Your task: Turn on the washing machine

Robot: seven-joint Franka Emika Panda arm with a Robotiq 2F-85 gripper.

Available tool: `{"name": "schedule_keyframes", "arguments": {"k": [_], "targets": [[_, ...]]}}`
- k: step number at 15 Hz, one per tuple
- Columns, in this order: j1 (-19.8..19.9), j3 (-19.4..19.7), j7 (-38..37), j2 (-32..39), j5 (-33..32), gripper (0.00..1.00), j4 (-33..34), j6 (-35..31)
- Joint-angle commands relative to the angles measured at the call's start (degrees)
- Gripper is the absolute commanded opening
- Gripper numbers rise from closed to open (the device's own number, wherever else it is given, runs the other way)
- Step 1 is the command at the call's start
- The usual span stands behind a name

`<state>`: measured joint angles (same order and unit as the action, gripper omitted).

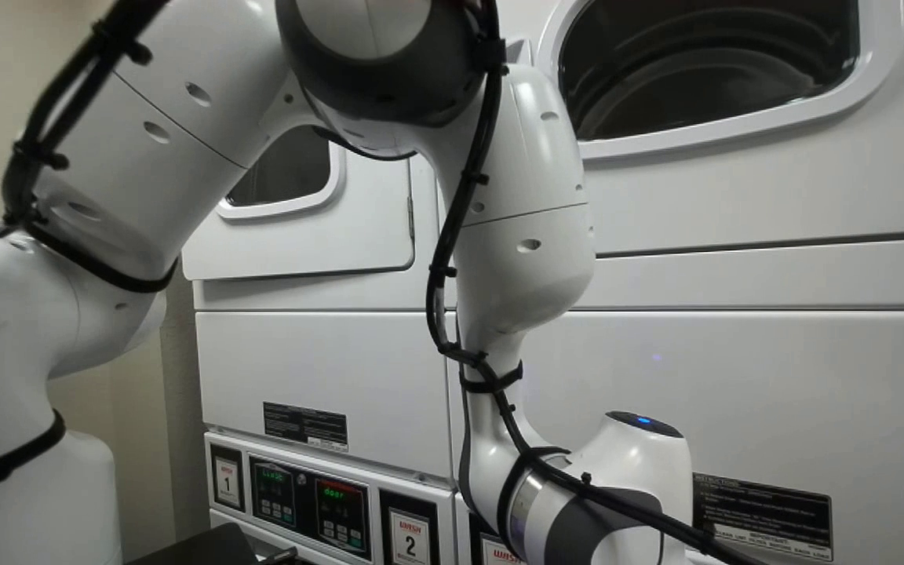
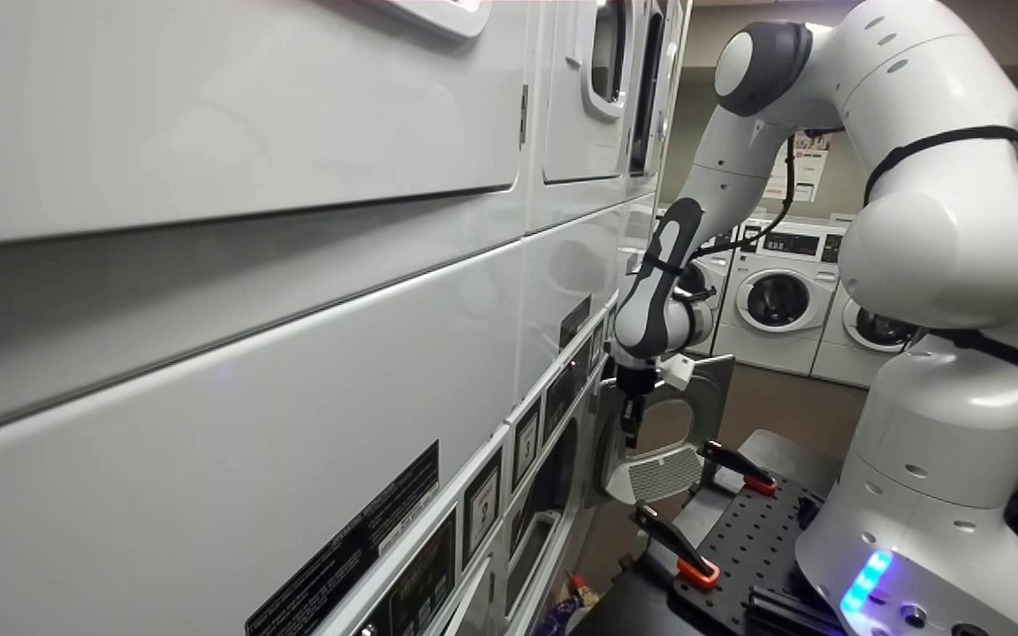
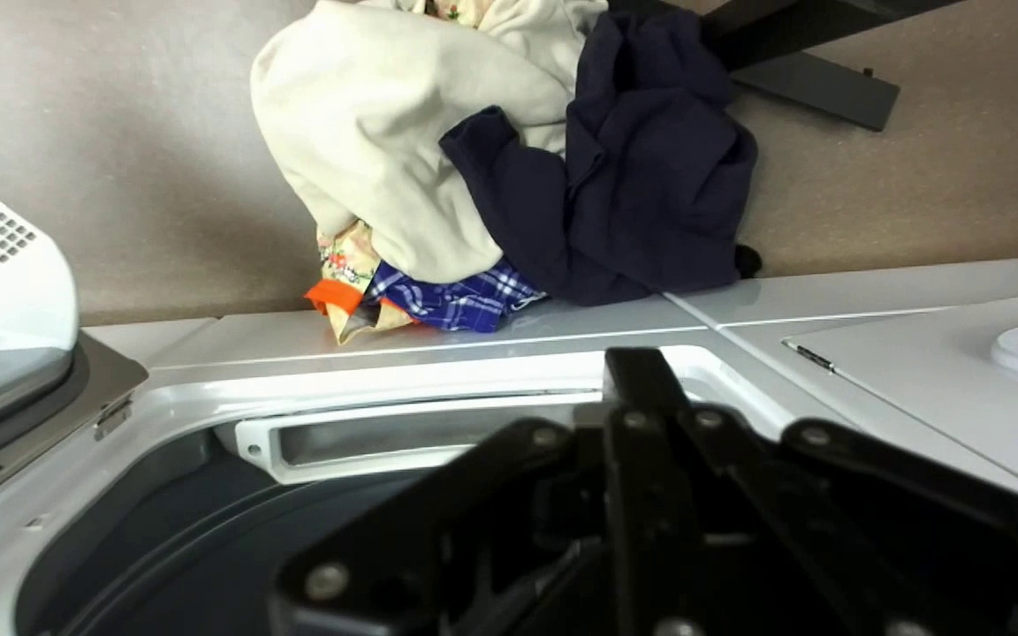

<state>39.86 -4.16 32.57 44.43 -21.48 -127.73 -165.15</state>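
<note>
The washing machine (image 1: 734, 377) is the bigger white unit at right in an exterior view, its upper dark-glass door (image 1: 703, 78) closed. In an exterior view it is the second column (image 2: 562, 274), with a black control strip (image 2: 566, 389) showing a red light. Its lower door (image 2: 677, 442) stands open. My gripper (image 2: 631, 428) points down in front of this unit, apart from the strip. In the wrist view the gripper (image 3: 633, 389) looks shut and empty, over the open drum's white rim (image 3: 385, 375). The strip is out of the wrist view.
The smaller white unit (image 1: 318, 361) with green displays stands alongside. Clothes, cream (image 3: 385, 132) and navy (image 3: 641, 177), lie below the opening. A black perforated plate (image 2: 739, 539) with orange clamps (image 2: 696, 574) lies by the base. More washers (image 2: 778, 344) stand behind.
</note>
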Motion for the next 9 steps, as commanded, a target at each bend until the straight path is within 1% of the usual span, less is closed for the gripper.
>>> {"name": "schedule_keyframes", "arguments": {"k": [1,5,9], "targets": [[-0.6,1.1,0.8,-7.0,2.7,0.0,-8.5,-2.2],[-0.6,0.9,0.4,-12.0,4.1,0.0,-14.3,-4.6],[-0.7,0.3,-0.1,-17.2,5.9,0.0,-18.4,-5.8]]}}
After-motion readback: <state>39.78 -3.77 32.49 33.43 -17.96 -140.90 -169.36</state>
